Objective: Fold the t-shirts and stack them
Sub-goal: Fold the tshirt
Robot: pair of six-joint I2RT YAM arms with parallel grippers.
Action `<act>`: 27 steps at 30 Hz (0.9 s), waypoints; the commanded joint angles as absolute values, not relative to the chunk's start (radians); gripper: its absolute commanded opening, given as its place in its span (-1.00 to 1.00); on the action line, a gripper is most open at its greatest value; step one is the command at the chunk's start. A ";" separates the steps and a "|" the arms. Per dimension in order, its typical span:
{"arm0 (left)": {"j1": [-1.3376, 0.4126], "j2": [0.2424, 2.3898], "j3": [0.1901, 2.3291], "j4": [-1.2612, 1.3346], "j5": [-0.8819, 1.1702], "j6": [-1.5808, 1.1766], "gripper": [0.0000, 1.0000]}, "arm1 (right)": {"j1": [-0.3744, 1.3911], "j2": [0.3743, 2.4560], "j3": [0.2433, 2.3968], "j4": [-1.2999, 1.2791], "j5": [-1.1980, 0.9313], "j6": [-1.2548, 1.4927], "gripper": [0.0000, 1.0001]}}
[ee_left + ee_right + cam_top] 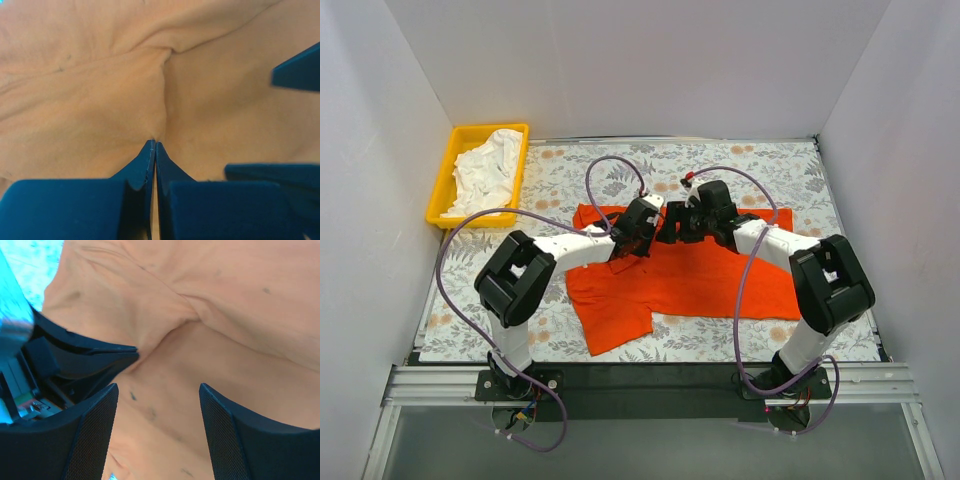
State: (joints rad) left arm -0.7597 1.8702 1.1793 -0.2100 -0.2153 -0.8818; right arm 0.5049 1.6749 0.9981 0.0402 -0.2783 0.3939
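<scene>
The orange-red t-shirt (705, 285) lies partly spread on the floral table top, one sleeve towards the front left. My left gripper (638, 235) is on the shirt's upper middle, shut on a pinch of its fabric (100, 90); the cloth puckers at the closed tips (154, 143). My right gripper (688, 225) is close beside it, open over the same cloth (240, 300), its jaws partly apart (157, 389) with nothing between them but the shirt below. The white t-shirt (488, 170) lies crumpled in the yellow tray.
The yellow tray (448, 170) stands at the back left, off the table cloth's corner. White walls close in the back and both sides. The floral cloth (790, 170) shows around the shirt. The two grippers nearly touch; the left fingers (95, 357) show in the right wrist view.
</scene>
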 commanded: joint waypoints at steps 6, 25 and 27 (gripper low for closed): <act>-0.637 1.828 1.223 -0.249 0.033 -0.860 -1.00 | 0.502 1.755 0.985 0.276 -0.417 0.486 0.21; -0.445 1.959 1.327 -0.324 0.368 -0.917 -1.00 | 0.503 1.933 1.042 0.474 -0.543 0.580 0.00; -0.437 1.968 1.333 -0.330 0.371 -0.914 -1.00 | 0.502 1.951 1.049 0.491 -0.549 0.589 -0.04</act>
